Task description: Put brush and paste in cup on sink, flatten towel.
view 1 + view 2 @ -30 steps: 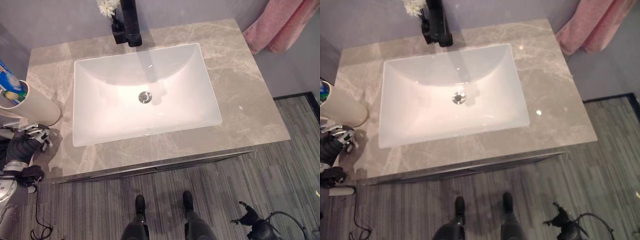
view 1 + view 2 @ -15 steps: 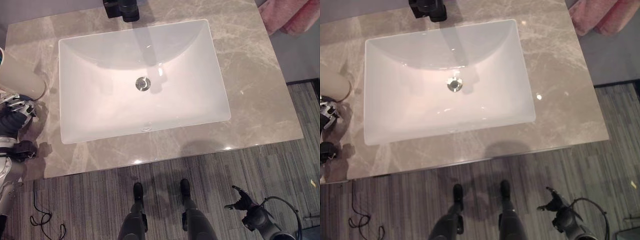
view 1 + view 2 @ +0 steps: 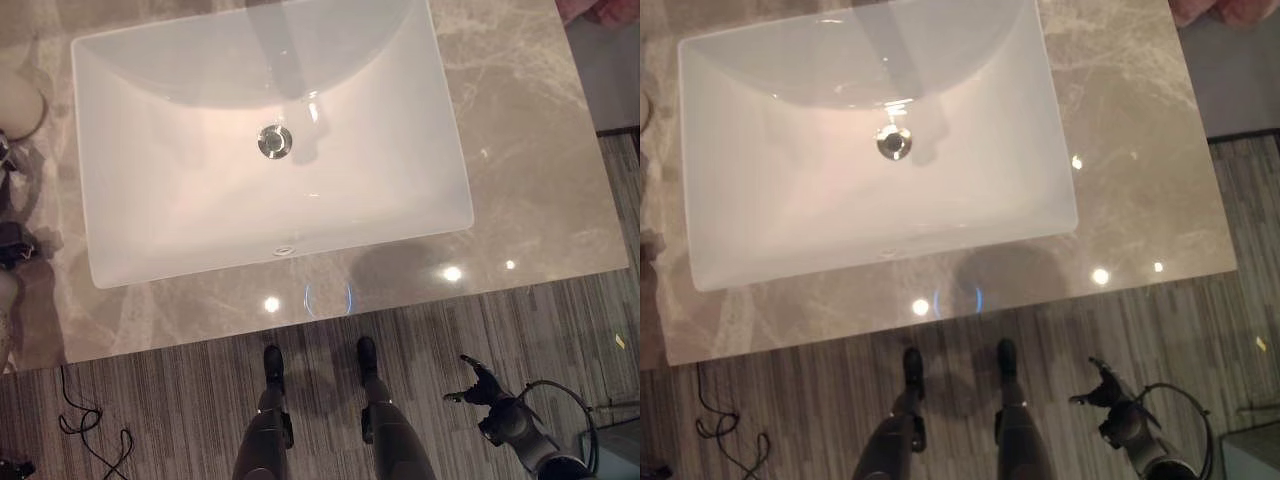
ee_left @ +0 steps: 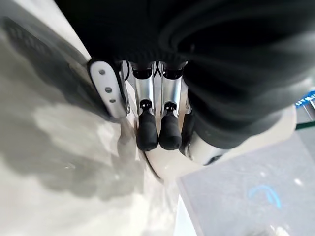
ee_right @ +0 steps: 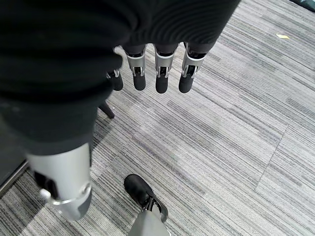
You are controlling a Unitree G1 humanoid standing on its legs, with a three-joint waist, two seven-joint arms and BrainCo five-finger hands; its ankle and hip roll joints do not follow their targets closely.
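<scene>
Cup (image 3: 18,103): we log it at the upper left edge of the left eye view, standing on the table (image 3: 540,190) beside the sink (image 3: 270,150). A second ago that view showed it whole, with the brush and paste standing in it; now we see just a cream sliver. We put this down to the camera tipping downward, since the sink and table slid up the frame together.

Left robot hand (image 4: 157,130): fingers straight and close together, dark tips near the cup's cream wall, clamped on nothing; touching or just short we cannot tell.

Right robot hand (image 5: 157,78): hanging over the floor at the lower right of the eye views, fingers relaxed and empty.

Towel (image 3: 600,10): a pink corner at the upper right, off the table.

Judgement: we take the cup step as still under way; flattening the towel remains, and the right robot hand is nearer to it.
</scene>
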